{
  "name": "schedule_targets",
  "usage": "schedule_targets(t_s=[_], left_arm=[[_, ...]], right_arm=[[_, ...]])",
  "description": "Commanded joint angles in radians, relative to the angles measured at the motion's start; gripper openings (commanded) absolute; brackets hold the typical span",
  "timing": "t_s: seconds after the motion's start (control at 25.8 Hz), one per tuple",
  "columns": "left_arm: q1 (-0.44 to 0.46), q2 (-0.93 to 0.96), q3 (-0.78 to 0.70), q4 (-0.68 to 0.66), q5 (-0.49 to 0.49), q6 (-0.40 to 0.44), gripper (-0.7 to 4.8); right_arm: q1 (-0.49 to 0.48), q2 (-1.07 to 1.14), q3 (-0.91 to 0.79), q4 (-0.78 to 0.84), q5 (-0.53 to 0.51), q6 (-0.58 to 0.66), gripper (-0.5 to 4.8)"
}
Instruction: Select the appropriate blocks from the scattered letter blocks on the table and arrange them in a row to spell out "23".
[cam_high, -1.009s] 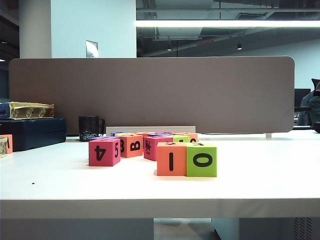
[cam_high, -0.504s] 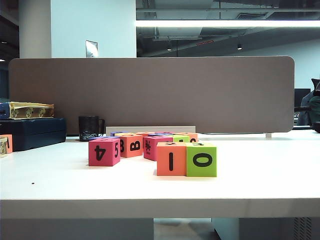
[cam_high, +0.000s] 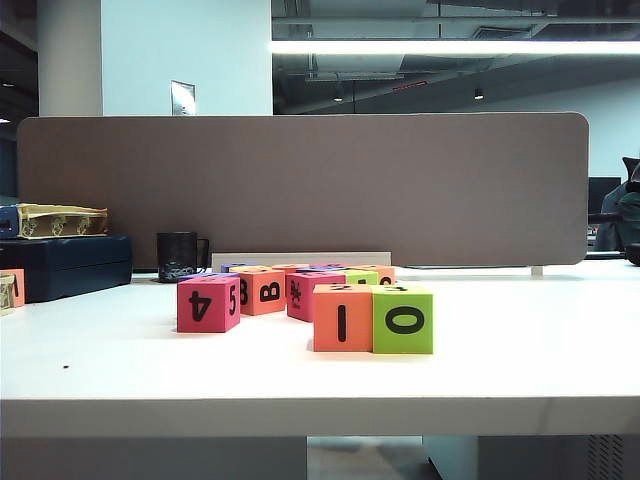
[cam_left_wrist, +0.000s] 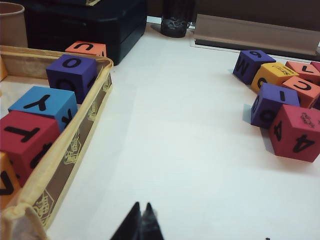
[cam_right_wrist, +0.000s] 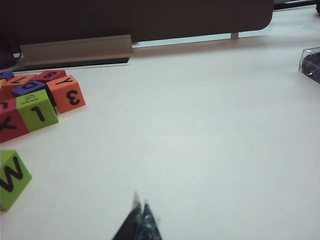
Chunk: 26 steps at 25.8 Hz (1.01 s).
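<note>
Blocks in a loose cluster sit mid-table in the exterior view; no arm appears there. From left to right: a pink-red cube marked "4" (cam_high: 208, 303), an orange cube marked "B" (cam_high: 263, 290), a pink-red cube bearing a symbol (cam_high: 304, 294), then the orange block (cam_high: 342, 318) and the lime green block (cam_high: 402, 319), touching side by side at the front of the table (cam_high: 320, 385) and showing "1" and "0" toward the camera.

Left gripper (cam_left_wrist: 141, 216) — jaws pinched together, holding nothing — hovers over bare tabletop between a cloth-edged tray of spare cubes (cam_left_wrist: 80, 135) and the cluster. Right gripper (cam_right_wrist: 141, 212), likewise closed and empty, hangs over open table on the cluster's other side, well apart from every block.

Judgement: the front pair reads "10", not "23", so the row does not match the target as seen. An orange cube with "3" on its side face (cam_right_wrist: 66, 93) lies at the cluster's edge nearest the right gripper; no "2" is legible in any view.

To do the step well, the jaws should open fully before descent, straddle the chosen cube across two free faces — neighbours touch it, so approach from the open side — and set it down digit upright, flush with its partner.
</note>
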Motion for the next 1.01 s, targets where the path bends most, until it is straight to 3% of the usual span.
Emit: schedule_targets(t_s=[0.04, 1.01], left_arm=[[0.001, 0.000, 0.001, -0.006, 0.005, 0.004, -0.06], [0.001, 0.000, 0.001, -0.006, 0.006, 0.004, -0.06]], right_arm=[[0.001, -0.013, -0.003, -0.060, 0.002, -0.036, -0.01], [0.005, -0.013, -0.002, -0.064, 0.015, -0.049, -0.01]])
